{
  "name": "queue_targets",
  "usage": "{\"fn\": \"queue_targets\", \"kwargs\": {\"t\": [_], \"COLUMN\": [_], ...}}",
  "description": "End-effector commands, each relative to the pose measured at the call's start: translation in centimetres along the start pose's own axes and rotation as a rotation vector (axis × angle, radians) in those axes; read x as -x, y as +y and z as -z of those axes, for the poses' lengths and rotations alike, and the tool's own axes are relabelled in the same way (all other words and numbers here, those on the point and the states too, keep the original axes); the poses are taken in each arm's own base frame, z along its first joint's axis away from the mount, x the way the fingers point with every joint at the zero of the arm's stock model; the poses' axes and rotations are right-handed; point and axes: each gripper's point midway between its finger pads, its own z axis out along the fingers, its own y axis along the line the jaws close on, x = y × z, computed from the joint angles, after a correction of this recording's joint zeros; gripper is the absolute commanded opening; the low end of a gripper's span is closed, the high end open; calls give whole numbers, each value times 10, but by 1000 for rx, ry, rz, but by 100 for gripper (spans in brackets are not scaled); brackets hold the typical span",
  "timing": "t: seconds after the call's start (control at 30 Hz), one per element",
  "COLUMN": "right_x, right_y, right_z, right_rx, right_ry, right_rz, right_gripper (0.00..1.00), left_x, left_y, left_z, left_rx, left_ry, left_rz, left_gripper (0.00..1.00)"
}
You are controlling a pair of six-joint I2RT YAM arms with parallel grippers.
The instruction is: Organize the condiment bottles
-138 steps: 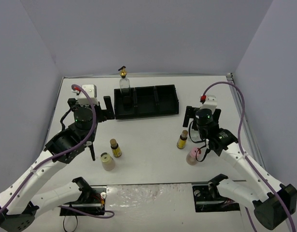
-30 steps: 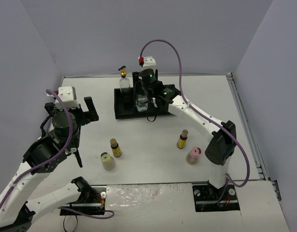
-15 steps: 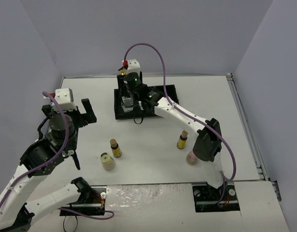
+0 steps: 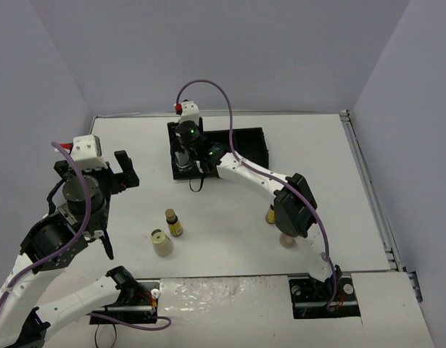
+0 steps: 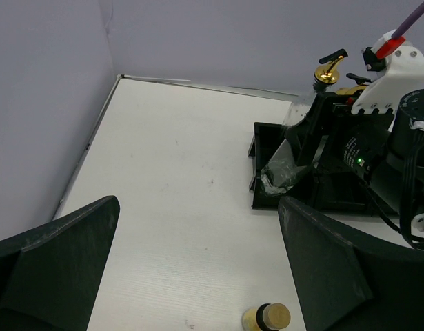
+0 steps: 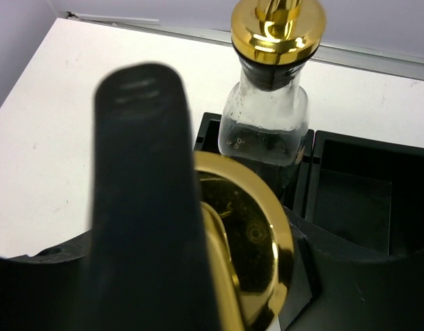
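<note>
My right gripper (image 4: 185, 148) (image 6: 239, 262) is shut on a tall clear glass bottle; its gold top (image 6: 249, 241) fills the right wrist view. It hangs over the near end of the left compartment of the black tray (image 4: 244, 148). A second tall glass bottle (image 6: 267, 121) with a gold pourer (image 5: 329, 69) stands just behind it in that compartment. On the table stand an amber bottle (image 4: 172, 222) (image 5: 267, 318) and a beige jar (image 4: 162, 243). My left gripper (image 4: 121, 172) (image 5: 198, 276) is open, up and left of them. Another amber bottle (image 4: 270, 216) and a pink jar (image 4: 286, 240) are partly hidden by the right arm.
The right arm's elbow (image 4: 291, 210) stretches across the middle of the table. The tray's middle and right compartments (image 6: 353, 200) hold nothing. Grey walls stand close behind the tray and to the left of the table.
The right gripper has carried the tall glass bottle leftward from the right side of the table to over the tray's left compartment. The left arm has drifted a little left.
</note>
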Motion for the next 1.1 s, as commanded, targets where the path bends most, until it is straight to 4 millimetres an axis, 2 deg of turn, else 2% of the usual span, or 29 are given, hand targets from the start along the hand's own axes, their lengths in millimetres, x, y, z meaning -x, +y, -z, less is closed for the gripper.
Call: {"fn": "queue_targets", "kwargs": {"t": [0.0,0.37,0.63,0.9,1.07], "right_x": [83,76,62,56,55], "right_y": [11,-9,-13,-15,-18], "right_z": [13,3,-5,-7,-7], "right_rx": [12,-70,-86,-93,-100], "right_ry": [-254,-230,-193,-178,-172], "right_rz": [-115,-85,-68,-55,-48], "right_gripper": [0,0,2,27,50], "left_x": [18,17,14,15,15], "left_y": [0,-3,-3,-1,-1], "left_z": [3,2,2,3,4], "left_rx": [-3,-14,-16,-12,-12], "left_ry": [-37,-36,-30,-32,-32], "left_rz": [39,38,39,43,44], "left_gripper": [97,97,97,97,97]}}
